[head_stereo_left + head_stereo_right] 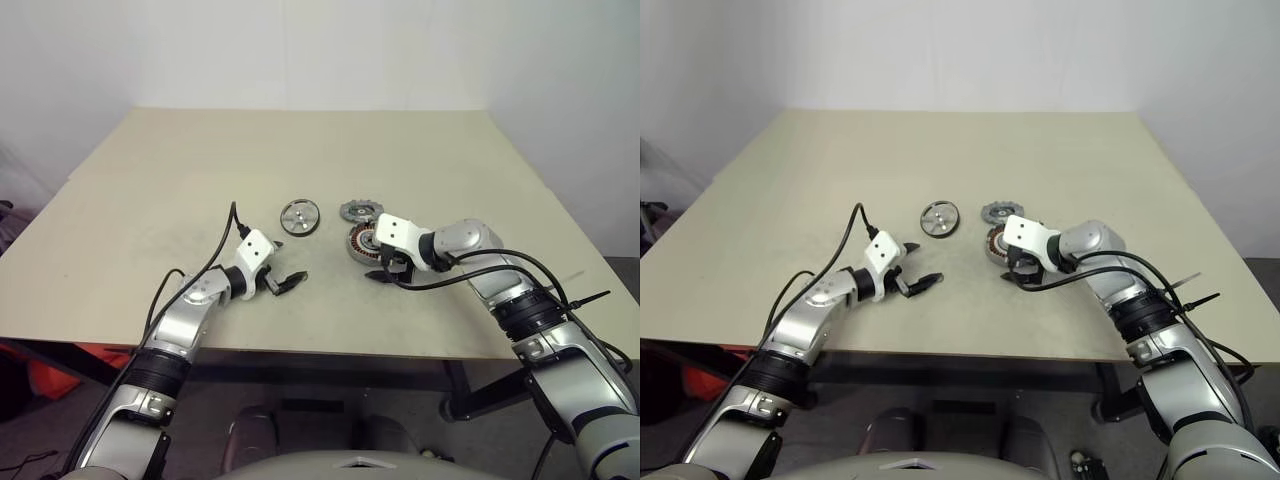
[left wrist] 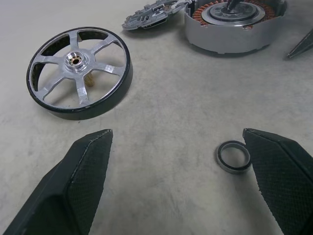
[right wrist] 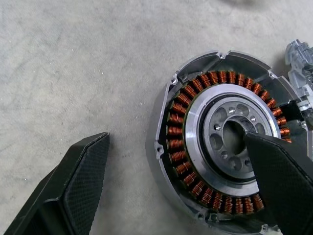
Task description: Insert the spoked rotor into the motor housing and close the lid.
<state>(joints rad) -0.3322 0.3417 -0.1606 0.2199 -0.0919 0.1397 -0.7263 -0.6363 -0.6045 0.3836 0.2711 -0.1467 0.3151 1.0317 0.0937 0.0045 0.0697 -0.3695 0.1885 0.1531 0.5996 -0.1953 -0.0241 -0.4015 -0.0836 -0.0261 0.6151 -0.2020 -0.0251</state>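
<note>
- One spoked rotor, a dark-rimmed wheel with six silver spokes and a brass hub, lies flat on the beige table near the centre.
- One motor housing, a silver round shell with a ring of copper windings around a grey hub, sits at about 3 o'clock from the rotor, apart from it.
- One lid, the dark-grey toothed disc, lies just beside the housing at its 11 o'clock; whether the two touch I cannot tell.
- One small black ring rests on the table close to one finger of the left claw, at about 6 o'clock from the rotor.
- Left gripper: released, its two fingers spread wide and empty, low over the table at 6 o'clock from the rotor.
- Right gripper: released and grasping nothing, one finger over the housing's hub, the other over bare table beside the housing.
</note>
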